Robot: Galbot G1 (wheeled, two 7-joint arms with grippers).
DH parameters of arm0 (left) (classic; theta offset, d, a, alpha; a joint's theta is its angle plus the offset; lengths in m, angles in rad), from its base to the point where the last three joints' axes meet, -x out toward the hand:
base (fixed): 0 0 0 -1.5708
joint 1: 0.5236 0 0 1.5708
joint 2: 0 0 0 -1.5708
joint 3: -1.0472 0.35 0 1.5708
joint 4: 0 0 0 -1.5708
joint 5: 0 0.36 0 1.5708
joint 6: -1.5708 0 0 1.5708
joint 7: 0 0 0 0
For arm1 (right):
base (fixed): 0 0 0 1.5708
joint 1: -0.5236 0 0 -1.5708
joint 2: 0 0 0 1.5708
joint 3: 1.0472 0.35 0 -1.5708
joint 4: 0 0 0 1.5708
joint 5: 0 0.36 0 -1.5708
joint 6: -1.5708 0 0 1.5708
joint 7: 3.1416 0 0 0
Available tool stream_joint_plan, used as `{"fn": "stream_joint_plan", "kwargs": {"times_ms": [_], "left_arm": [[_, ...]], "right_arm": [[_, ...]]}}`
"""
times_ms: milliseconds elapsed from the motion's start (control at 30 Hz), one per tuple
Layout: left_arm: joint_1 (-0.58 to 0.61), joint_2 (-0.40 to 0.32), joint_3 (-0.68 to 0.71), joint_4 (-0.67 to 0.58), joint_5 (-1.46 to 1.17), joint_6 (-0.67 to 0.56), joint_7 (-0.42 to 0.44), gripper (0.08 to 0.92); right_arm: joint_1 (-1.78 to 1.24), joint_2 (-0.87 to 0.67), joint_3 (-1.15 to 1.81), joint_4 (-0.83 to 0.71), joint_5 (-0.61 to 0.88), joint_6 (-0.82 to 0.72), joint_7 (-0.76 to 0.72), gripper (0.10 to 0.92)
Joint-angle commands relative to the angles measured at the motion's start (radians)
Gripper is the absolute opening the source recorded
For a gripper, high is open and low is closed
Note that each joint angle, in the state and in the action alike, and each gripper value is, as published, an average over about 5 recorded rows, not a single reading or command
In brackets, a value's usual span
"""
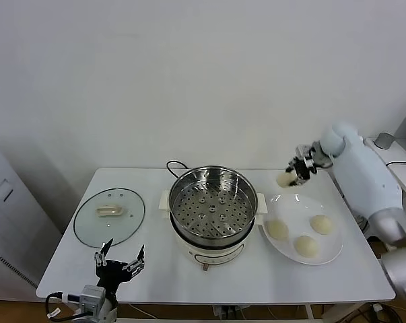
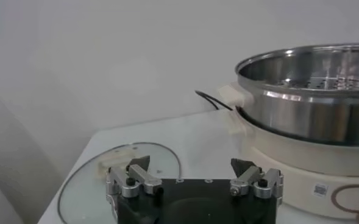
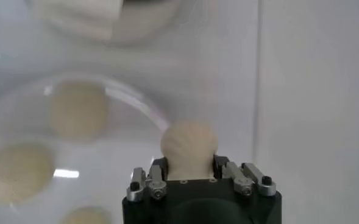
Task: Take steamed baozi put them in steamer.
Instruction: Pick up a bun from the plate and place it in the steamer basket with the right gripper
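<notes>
Right end effector point(image 1: 293, 176) grips a baozi point(image 1: 285, 179) (above plate point(image 1: 327, 254)).

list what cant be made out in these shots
- Right gripper fingertips: blurred, head view.
- Steamer floor: mostly hidden by its own wall, left wrist view.
- Plate and its baozi: blurred, right wrist view.

No readable text anywhere; the only marking is a small square code-like sticker point(image 2: 319, 189) on the white base of the steamer point(image 2: 301, 152), too small to make out
</notes>
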Motion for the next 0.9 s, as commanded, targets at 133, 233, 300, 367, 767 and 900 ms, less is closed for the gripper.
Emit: {"fn": "stream_joint_plan", "kwargs": {"times_ms": [133,233,300,367,767,900], "left_arm": [[0.001,-0.007,-0.001,-0.010,0.002,-0.007,-0.014,0.823],[0.001,-0.012,0.001,-0.011,0.001,-0.007,-0.015,0.823],[0.000,-0.014,0.003,-0.011,0.002,-0.007,-0.016,0.823],[-0.001,-0.016,0.005,-0.009,0.002,-0.006,-0.016,0.823],[0.000,-0.032,0.005,0.002,0.008,-0.007,-0.017,0.823],[0.002,-0.036,0.004,0.001,0.009,-0.007,-0.018,0.823]], "right_arm": [[0.322,0.160,-0.382,-0.038,0.402,0.099,-0.144,0.539],[0.322,0.193,-0.412,-0.041,0.437,0.184,-0.150,0.542],[0.319,0.209,-0.435,-0.045,0.442,0.275,-0.147,0.541],[0.311,0.221,-0.456,-0.044,0.429,0.389,-0.147,0.541],[0.175,0.264,-0.439,0.054,0.131,0.667,-0.052,0.543],[0.127,0.273,-0.404,0.068,0.061,0.667,-0.021,0.543]]}}
